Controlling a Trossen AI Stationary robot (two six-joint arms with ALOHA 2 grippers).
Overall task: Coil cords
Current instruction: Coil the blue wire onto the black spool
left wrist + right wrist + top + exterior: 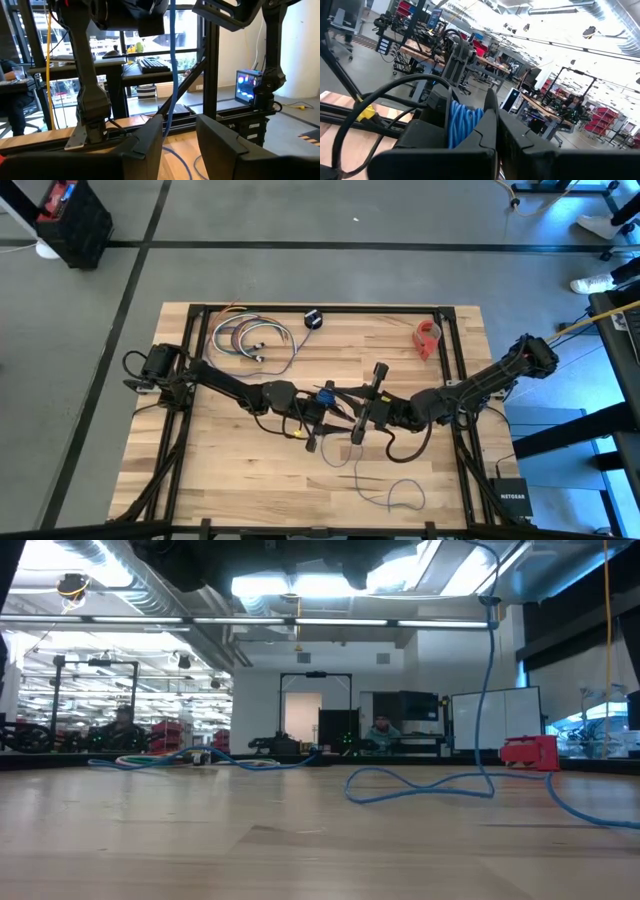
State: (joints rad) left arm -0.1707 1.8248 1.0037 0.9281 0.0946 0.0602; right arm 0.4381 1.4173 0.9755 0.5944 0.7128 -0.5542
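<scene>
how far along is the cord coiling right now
Partly done. A bundle of blue coils is already wound and sits beside the right gripper, whose fingers are shut. In hand: the cord hangs slack between the left gripper's parted fingers. Left: a long loose tail is spread in loops on the table and must be wound.

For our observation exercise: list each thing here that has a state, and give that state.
cord: partly lifted, rest loose on the table
left claw: open, cord between its fingers
right claw: shut
cable bundle: loosely looped, lying flat
</scene>
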